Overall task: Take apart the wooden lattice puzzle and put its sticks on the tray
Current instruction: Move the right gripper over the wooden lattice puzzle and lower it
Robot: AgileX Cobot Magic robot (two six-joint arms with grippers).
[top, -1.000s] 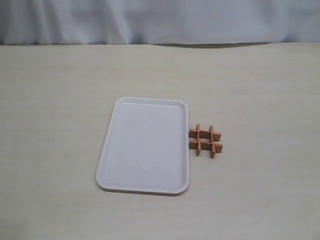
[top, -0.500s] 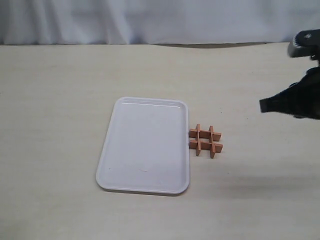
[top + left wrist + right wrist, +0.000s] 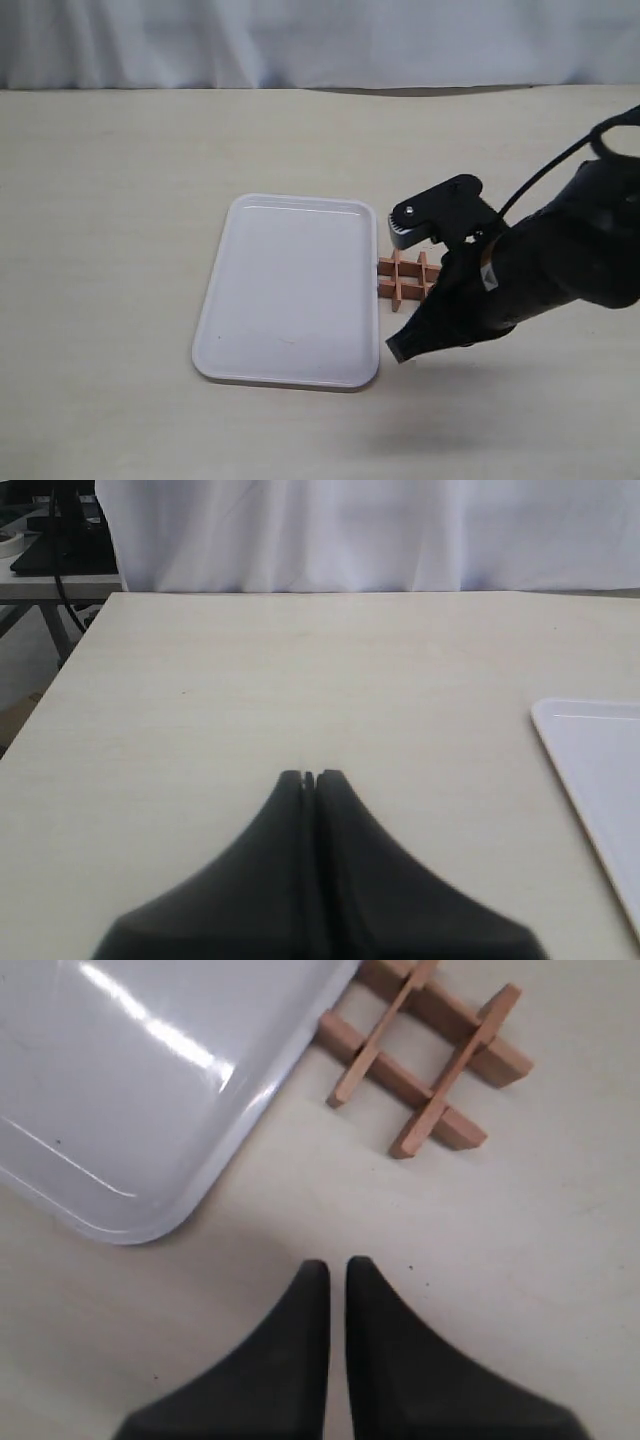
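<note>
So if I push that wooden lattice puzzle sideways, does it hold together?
Probably slides as one: the wooden lattice puzzle lies flat, sticks interlocked. Likely stiff and light, thin wood, small beside the tray. Its end nearly meets the tray rim, so it could jam.

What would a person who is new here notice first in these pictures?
The big white tray in the middle of the table stands out, with the small reddish puzzle whole beside its right edge. The black right gripper, shut, hangs low near the puzzle and the tray's near corner.
</note>
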